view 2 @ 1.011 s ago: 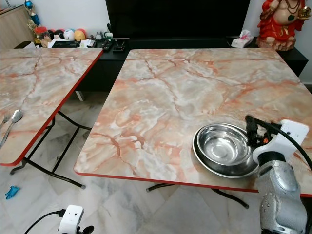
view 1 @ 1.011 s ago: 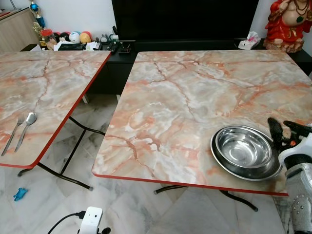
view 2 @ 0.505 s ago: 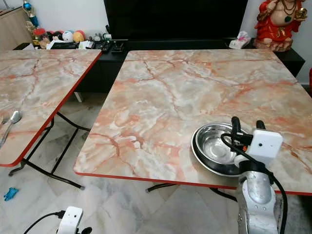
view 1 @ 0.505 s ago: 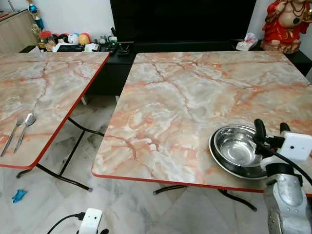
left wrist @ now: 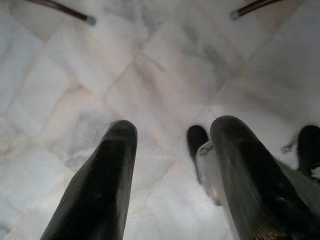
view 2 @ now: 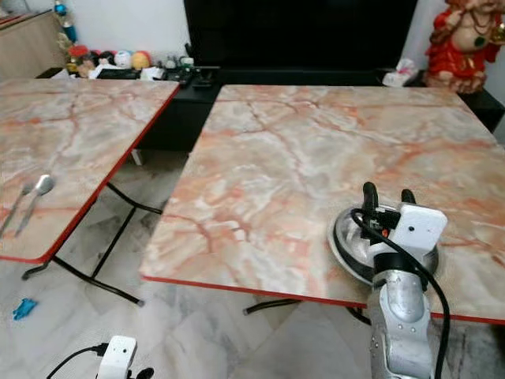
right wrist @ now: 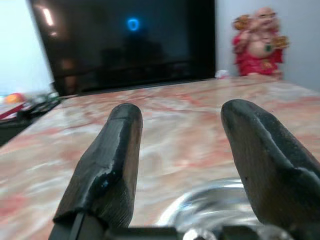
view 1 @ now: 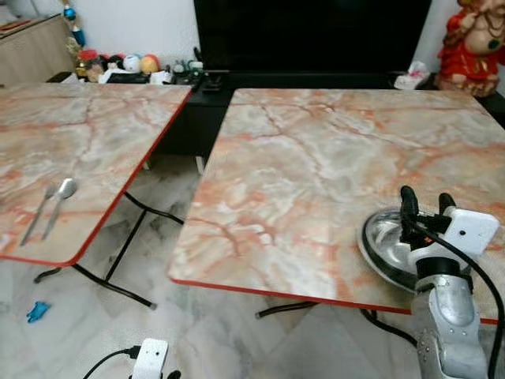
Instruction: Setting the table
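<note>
Your right gripper sits over the stacked steel bowls at the near right corner of the right-hand marble table, fingers spread wide and pointing toward the far side, nothing held between them. In the right wrist view the two black fingers frame the far end of that table, with the rim of the bowls just below them, blurred. You can't tell from the head views whether the fingertips touch the bowls; the white wrist camera housing and its cable cover the right part of the stack. Your left gripper hangs low on the left, fingers parted, aimed down at the pale marble floor; two table feet show at the edge of that wrist view. On the left-hand table a fork and spoon lie side by side near its near edge, well apart from the bowls. Far side: a black TV on a dark low cabinet, a red statue at far right, small clutter at far left. A small blue item lies on the floor under the left table. The whole head view is a bit blurred.
</note>
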`<state>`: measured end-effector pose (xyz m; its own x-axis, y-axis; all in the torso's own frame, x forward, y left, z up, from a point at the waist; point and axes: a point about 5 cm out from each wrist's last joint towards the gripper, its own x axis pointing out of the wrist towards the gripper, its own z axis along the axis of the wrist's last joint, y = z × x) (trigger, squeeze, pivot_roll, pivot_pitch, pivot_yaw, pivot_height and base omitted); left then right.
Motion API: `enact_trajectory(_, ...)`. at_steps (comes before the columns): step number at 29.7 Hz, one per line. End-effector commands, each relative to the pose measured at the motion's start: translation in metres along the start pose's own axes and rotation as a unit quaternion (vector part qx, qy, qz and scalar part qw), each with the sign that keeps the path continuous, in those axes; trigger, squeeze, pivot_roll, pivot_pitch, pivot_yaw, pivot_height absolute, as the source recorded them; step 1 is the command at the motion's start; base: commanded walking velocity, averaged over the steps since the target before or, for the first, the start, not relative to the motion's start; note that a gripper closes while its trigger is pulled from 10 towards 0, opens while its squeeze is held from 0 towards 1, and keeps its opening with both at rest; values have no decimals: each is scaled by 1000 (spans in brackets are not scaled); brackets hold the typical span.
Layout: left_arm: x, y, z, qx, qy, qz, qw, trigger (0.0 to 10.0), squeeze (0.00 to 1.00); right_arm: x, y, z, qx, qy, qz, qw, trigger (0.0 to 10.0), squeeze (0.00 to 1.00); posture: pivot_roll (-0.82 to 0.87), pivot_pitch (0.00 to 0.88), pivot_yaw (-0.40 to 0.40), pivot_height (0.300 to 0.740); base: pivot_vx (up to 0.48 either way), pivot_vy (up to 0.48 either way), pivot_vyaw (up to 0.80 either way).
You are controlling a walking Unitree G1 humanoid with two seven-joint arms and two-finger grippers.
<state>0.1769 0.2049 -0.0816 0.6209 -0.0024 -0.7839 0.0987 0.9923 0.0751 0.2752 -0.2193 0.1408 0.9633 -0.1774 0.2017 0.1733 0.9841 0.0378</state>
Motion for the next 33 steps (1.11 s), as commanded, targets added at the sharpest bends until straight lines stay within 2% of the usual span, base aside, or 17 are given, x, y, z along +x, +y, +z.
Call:
enact_trajectory(1, -1, 4, -2, 0, 2, 8, 1000, 10000, 0, 1, -2, 0, -3, -1, -3, 1000, 10000, 0, -42, 0, 38, 740, 0, 480, 0)
enact_trajectory(6, 0, 5, 1, -3, -1, 10, 1000, 10000, 0, 8, -1, 4, 0, -10, -5, 1000, 10000, 0, -39, 0, 42, 740, 0, 399, 0)
enact_trajectory(16, 0, 5, 4, -7, -6, 10, 1000, 10000, 0, 12, 13, 11, 2, -21, 12, 1000, 10000, 0, -44, 0, 42, 740, 0, 365, 0)
enact_trajectory(31, 1, 5, 5, -6, -6, 11, 1000, 10000, 0, 11, 22, 4, 10, -9, 17, 1000, 10000, 0, -35, 7, 43, 740, 0, 348, 0)
enact_trajectory(33, 1, 5, 6, -6, -6, 10, 1000, 10000, 0, 8, 25, 0, -5, 0, 28, 1000, 10000, 0, -39, 9, 44, 740, 0, 349, 0)
